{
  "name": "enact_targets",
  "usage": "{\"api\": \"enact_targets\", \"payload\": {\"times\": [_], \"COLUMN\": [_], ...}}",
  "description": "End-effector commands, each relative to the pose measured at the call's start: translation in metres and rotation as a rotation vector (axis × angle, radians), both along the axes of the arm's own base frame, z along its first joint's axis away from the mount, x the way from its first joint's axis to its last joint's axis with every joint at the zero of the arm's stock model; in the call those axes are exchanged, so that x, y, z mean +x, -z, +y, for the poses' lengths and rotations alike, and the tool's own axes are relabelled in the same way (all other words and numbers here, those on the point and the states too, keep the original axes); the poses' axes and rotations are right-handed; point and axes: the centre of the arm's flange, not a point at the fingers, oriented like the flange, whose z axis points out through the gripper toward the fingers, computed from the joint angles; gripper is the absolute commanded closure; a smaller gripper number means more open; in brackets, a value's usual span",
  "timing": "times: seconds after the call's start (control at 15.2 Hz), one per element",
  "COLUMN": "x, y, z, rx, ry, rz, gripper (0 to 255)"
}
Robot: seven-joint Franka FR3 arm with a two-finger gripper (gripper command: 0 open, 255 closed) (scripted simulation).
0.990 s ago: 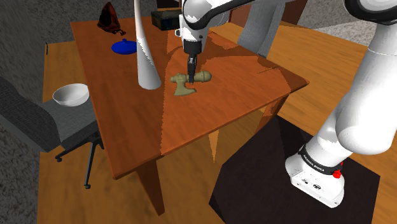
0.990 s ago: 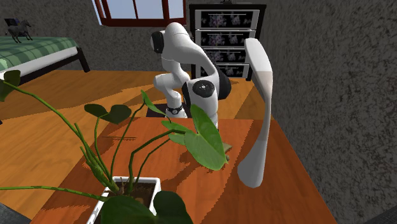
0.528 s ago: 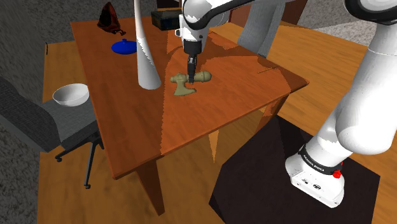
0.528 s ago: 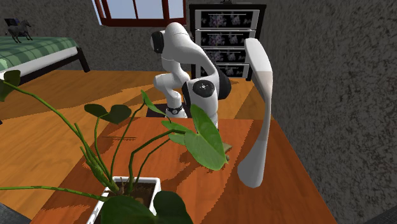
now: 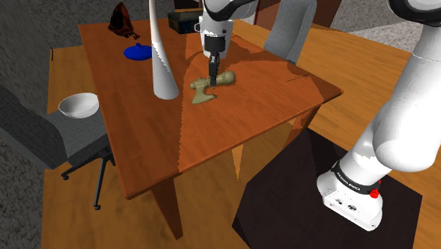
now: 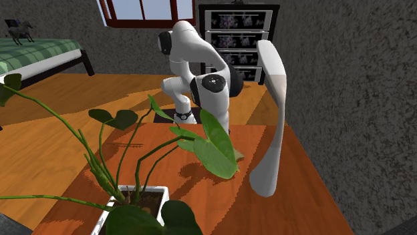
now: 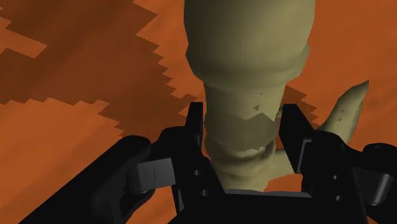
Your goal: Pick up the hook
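Clasped the olive hook [image 5: 203, 92] by its neck in the black pincer [image 5: 213, 79], with the fingers [image 7: 195, 124] pressed against either side of the stem in the wrist view. Pointed straight down over the middle of the reddish-brown bench [image 5: 141, 141], the hook's rounded knob jutting toward the shoulder view's right and its flat base toward the left of the fingers. Could not tell whether the hook hung clear of the bench or touched it. Shared the bench with a tall white curved vase [image 5: 161, 67] just beside the hook on the shoulder view's left, a blue dish [image 5: 138, 51] farther back, a dark box [image 5: 182, 21] and a dark reddish lump [image 5: 121, 19] at the far edge. Had a white bowl [image 5: 78, 105] on a grey chair [image 5: 42, 138] beside the bench. Faced, in the second exterior view, a leafy plant [image 6: 214, 150] in a white planter [image 6: 133, 200] in front of the white arm [image 6: 190, 50], with a drawer unit [image 6: 237, 40] and a green-covered bed [image 6: 33, 52] behind.
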Motion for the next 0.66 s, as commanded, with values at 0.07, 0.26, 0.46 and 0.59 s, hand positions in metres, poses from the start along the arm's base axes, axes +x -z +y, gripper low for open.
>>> {"api": "enact_targets", "payload": {"times": [0.07, 0.26, 0.46, 0.59], "x": [0.001, 0.001, 0.001, 0.001], "y": [-0.016, -0.032, -0.048, -0.048], "z": [0.0, 0.0, 0.0, 0.0], "rx": [0.0, 0.0, 0.0, 0.0], "ry": [0.0, 0.0, 0.0, 0.0], "rz": [0.0, 0.0, 0.0, 0.0], "gripper": [255, 255, 255, 255]}}
